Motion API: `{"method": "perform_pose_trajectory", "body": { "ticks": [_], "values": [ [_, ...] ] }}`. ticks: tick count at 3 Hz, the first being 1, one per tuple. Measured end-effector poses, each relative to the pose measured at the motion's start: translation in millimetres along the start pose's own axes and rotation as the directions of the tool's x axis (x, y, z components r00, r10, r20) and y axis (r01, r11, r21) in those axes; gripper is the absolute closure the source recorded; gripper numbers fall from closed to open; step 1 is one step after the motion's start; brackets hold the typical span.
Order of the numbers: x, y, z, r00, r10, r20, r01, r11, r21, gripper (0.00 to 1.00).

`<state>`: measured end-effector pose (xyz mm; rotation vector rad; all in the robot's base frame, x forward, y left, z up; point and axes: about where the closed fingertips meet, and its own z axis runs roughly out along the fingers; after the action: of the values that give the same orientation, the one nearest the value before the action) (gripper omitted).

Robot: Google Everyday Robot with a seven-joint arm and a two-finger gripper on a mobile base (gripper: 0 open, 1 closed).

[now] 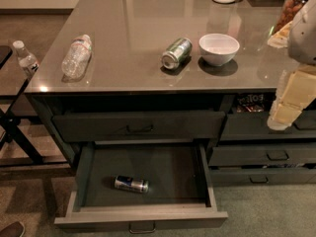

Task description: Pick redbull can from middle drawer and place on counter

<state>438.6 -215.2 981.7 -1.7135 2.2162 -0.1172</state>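
Observation:
The redbull can [131, 184], slim, blue and silver, lies on its side inside the middle drawer [143, 216], towards its left half. The drawer is pulled far out, and its small handle [142, 227] shows at the bottom edge. The counter [148, 19] is a glossy grey-brown top above the drawers. My gripper [279, 118], cream and white, hangs at the right edge above the narrower right-hand drawers. It sits above the counter's top, far right of the can and above it, and holds nothing that I can see.
On the counter lie a clear water bottle [76, 56] and a green can [176, 53], beside an upright white bowl [218, 48]. A snack jar [294, 4] stands at the back right. The top drawer [138, 125] is shut. A second bottle [24, 58] sits on a stand at the left.

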Motion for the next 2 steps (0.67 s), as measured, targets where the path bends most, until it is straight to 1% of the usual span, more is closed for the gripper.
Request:
{"method": "perform_pose_trajectory", "body": {
  "ticks": [1, 2],
  "values": [
    [0, 0, 0, 1.000, 0.000, 0.000, 0.000, 1.0000, 0.000, 0.00],
    [-11, 18, 45, 0.997, 0.079, 0.008, -0.079, 0.9965, -0.026, 0.00]
  ]
}}
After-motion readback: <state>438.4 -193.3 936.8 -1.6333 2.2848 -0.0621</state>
